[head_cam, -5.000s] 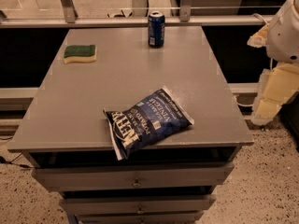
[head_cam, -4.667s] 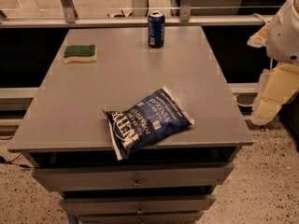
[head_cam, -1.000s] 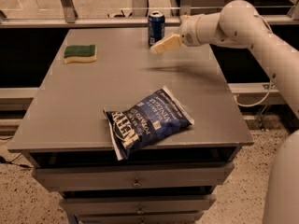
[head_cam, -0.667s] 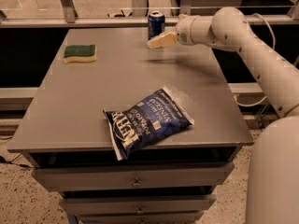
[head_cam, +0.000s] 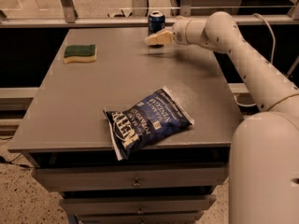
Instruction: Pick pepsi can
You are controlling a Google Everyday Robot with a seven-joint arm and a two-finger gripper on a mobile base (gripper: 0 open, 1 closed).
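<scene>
The pepsi can [head_cam: 156,20] is a small dark blue can with a silver top, standing upright at the far edge of the grey table [head_cam: 84,101]. My gripper [head_cam: 157,39] reaches in from the right on a long white arm [head_cam: 243,59]. Its cream fingers sit just in front of the can and cover the can's lower part. I cannot tell whether they touch the can.
A blue chip bag [head_cam: 145,122] lies flat near the table's front edge. A green and yellow sponge [head_cam: 80,53] lies at the far left. A rail runs behind the table. Drawers are below the tabletop. My white body fills the right foreground.
My arm has swung in from the right side of the table. Over the last second the gripper has moved slightly left in front of the can.
</scene>
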